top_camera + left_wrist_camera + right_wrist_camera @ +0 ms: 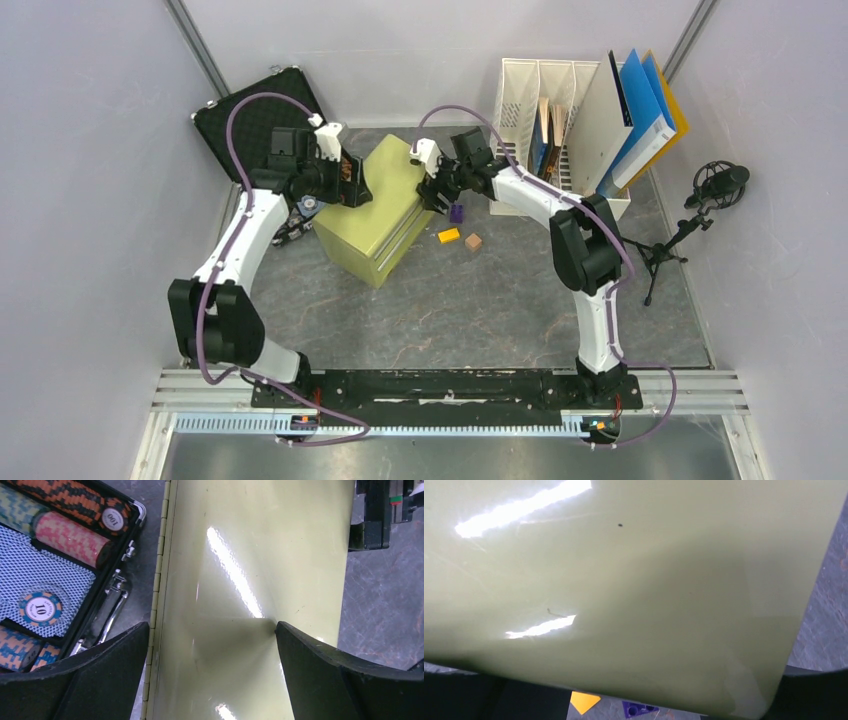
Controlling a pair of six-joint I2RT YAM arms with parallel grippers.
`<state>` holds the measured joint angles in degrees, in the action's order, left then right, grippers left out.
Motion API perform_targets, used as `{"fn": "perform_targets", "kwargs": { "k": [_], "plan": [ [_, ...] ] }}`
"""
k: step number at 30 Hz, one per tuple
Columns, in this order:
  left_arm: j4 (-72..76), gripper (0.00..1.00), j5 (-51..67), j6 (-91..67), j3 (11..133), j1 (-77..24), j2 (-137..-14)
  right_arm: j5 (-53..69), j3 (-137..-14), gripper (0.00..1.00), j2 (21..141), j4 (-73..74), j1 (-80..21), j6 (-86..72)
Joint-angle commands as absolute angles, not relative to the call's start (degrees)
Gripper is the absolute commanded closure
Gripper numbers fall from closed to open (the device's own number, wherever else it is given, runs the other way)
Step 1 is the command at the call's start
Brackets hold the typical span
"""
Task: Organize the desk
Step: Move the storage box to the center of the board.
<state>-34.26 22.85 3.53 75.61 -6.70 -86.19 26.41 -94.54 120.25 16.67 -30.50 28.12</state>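
Note:
The desk (450, 310) is a dark grey marbled surface. A yellow-green drawer cabinet (375, 210) stands on it at an angle, between my two grippers. My left gripper (345, 182) is open over the cabinet's far left edge; in the left wrist view (212, 645) its fingers (310, 665) straddle the glossy top (250, 555) beside a hinge strip. My right gripper (436, 190) is open at the cabinet's right edge. In the right wrist view (671, 700) the cabinet (634, 580) fills the frame and hides most of the fingers (474, 697).
A purple block (456, 212), an orange block (449, 236) and a brown block (473, 242) lie right of the cabinet. An open black poker-chip case (260, 120) sits at the back left. A white file rack (560, 110) with folders stands at the back right, a microphone on a tripod (700, 200) beside it.

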Motion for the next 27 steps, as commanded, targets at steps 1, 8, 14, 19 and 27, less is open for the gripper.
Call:
{"fn": "perform_targets", "kwargs": {
  "k": [1, 8, 14, 19, 27],
  "plan": [
    [-40.22, 0.00, 23.39, 7.46, 69.27, -6.33, -84.06, 32.19, -99.90, 0.21, 123.28, 15.21, -33.75, 29.31],
    [-42.60, 0.00, 22.60, 9.88, 64.57, -6.33, -77.29, 34.85, -101.05, 0.20, 124.83, 15.77, -37.53, 31.20],
    [-44.96, 0.00, 21.44, 11.25, 63.01, -6.33, -72.95, 36.79, -106.15, 0.20, 128.09, 18.78, -40.01, 31.17],
    [-46.33, 0.00, 20.72, 12.03, 61.71, -6.33, -69.73, 35.33, -109.74, 0.17, 130.43, 19.99, -41.01, 30.20],
    [-47.29, 0.00, 22.80, 11.89, 63.22, -6.33, -69.68, 23.21, -103.35, 0.14, 124.30, 19.51, -38.61, 30.56]
  ]
}}
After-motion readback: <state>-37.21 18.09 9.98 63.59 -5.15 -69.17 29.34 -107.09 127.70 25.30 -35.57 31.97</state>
